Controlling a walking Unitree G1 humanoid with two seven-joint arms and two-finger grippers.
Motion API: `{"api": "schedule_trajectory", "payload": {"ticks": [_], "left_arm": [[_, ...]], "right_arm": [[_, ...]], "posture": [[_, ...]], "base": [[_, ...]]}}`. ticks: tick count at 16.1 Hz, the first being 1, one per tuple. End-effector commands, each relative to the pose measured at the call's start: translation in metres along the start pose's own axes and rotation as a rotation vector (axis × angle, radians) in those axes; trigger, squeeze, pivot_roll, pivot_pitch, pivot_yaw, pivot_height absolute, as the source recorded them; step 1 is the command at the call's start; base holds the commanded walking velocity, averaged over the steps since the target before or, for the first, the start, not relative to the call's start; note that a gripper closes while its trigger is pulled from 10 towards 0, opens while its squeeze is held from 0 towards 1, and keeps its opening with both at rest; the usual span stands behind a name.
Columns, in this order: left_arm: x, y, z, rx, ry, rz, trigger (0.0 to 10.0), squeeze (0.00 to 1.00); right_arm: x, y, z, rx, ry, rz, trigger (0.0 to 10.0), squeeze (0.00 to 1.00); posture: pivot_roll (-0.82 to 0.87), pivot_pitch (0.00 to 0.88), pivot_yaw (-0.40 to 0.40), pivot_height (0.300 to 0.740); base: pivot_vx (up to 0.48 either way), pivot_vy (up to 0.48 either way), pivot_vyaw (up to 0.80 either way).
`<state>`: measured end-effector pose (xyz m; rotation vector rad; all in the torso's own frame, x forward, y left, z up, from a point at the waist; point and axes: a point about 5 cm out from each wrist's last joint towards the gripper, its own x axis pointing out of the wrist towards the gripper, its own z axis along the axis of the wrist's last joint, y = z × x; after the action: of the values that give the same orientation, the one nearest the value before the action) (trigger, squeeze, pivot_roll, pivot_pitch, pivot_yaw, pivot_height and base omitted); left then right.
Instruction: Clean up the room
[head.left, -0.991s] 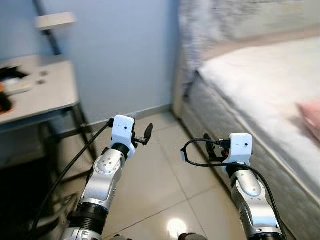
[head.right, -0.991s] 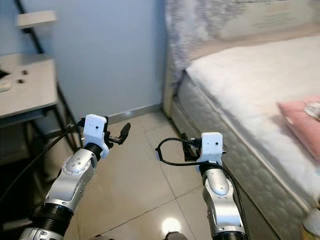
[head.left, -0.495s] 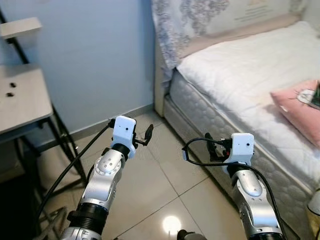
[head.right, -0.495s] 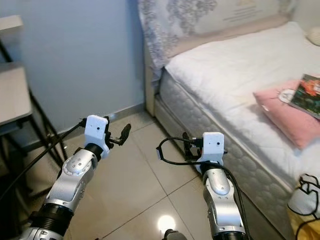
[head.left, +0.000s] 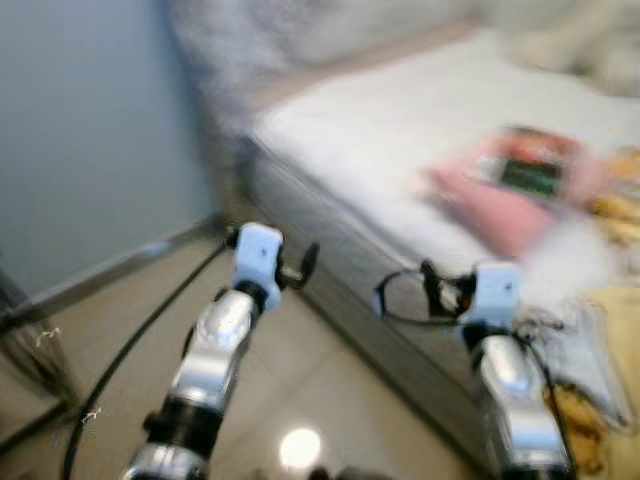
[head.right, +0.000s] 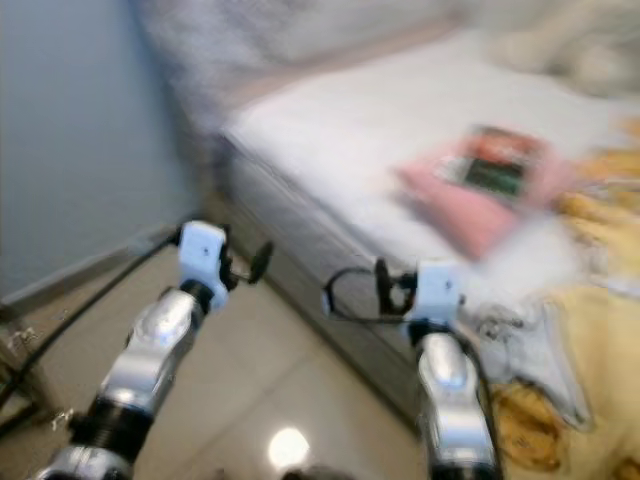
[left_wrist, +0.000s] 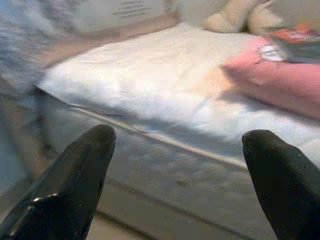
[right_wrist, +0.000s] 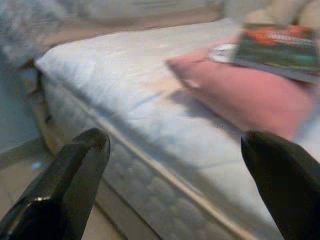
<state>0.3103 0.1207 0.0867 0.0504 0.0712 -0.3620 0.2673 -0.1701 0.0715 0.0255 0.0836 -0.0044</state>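
My head views are blurred; both my left pincer (left_wrist: 175, 185) and right pincer (right_wrist: 170, 185) gape empty toward the bed (right_wrist: 115, 95), where what looks like a book (right_wrist: 280, 47) lies on a pink pillow (right_wrist: 250, 97).

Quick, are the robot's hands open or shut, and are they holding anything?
Left gripper: open, holding nothing.
Right gripper: open, holding nothing.

White bed (right_wrist: 125, 90) with pink pillow (right_wrist: 250, 100) on it; book (right_wrist: 277, 47) atop pillow

A home bedroom: a white-sheeted bed (right_wrist: 125, 95) against a blue wall (head.left: 80, 150), a pink pillow (right_wrist: 250, 95) near its edge, tiled floor (head.left: 110, 330)
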Motion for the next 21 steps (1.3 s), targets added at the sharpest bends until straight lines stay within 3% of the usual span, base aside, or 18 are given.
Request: {"api": "schedule_trajectory", "payload": {"ticks": [1, 5, 7, 11, 17, 21], "left_arm": [[0.001, 0.003, 0.001, -0.006, -0.003, 0.006, 10.0, 0.00], [-0.001, 0.008, 0.001, -0.014, -0.011, 0.010, 10.0, 0.00], [-0.002, 0.011, 0.004, -0.026, -0.046, 0.008, 10.0, 0.00], [-0.003, 0.004, 0.005, -0.028, -0.072, -0.027, 10.0, 0.00], [0.001, 0.005, 0.006, -0.054, -0.073, -0.009, 10.0, 0.00], [0.004, 0.005, 0.007, -0.078, -0.069, 0.011, 10.0, 0.00]], "right_arm": [[-0.001, -0.009, 0.001, 0.027, -0.009, -0.051, 10.0, 0.00], [-0.007, -0.007, 0.000, -0.014, -0.037, -0.044, 10.0, 0.00], [-0.012, -0.010, 0.000, 0.043, -0.063, -0.071, 10.0, 0.00], [-0.013, -0.016, 0.005, 0.024, -0.105, -0.090, 10.0, 0.00], [-0.011, -0.012, -0.001, 0.015, -0.076, -0.051, 10.0, 0.00], [-0.010, -0.006, -0.002, -0.003, -0.061, -0.016, 10.0, 0.00]], "posture": [[0.02, 0.000, 0.004, 0.740], [0.02, 0.000, 0.003, 0.740], [0.02, 0.000, 0.004, 0.740], [0.01, 0.000, 0.009, 0.740], [0.01, 0.000, 0.009, 0.740], [0.00, 0.000, 0.008, 0.740]], "base": [[0.000, 0.000, -0.74], [0.000, 0.000, -0.74], [0.000, 0.000, -0.74], [0.000, 0.000, -0.74], [0.000, -0.394, -0.74], [0.000, -0.424, 0.00]]}}
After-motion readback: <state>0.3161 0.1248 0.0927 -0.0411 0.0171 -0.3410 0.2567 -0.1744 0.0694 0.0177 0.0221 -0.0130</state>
